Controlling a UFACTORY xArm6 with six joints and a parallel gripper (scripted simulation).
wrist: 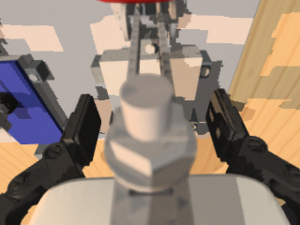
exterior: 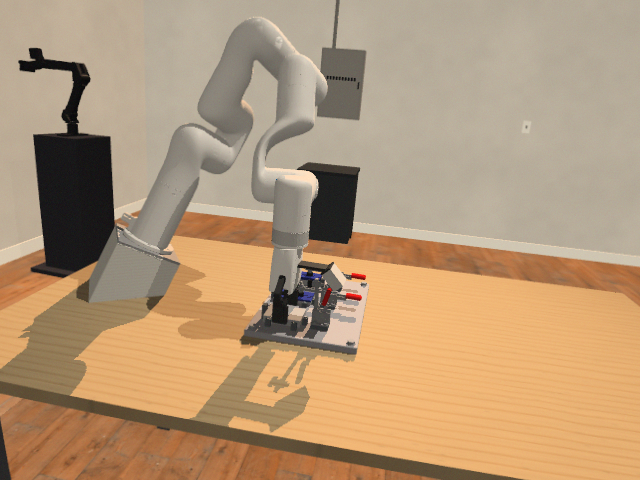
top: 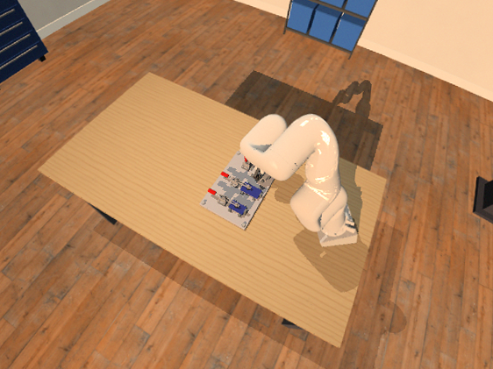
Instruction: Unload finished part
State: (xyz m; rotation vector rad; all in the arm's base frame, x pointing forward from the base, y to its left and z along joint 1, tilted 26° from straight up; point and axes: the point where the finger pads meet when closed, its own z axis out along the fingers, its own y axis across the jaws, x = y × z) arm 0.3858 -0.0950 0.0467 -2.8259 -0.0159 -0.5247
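The grey fixture plate lies on the table near the arm's base. Two blue blanks sit in their nests, their clamps' red handles lying low. The pale finished part sits in the end nest. That nest's clamp is swung up: its spindle with a hex nut rises close to the wrist camera, and its red handle stands tilted. My gripper is open and empty, low over this nest, one finger on each side of the part. A blue blank lies to the left.
The arm's base stands on the table beside the fixture. Black pedestals and a blue shelf unit stand on the floor away from the table.
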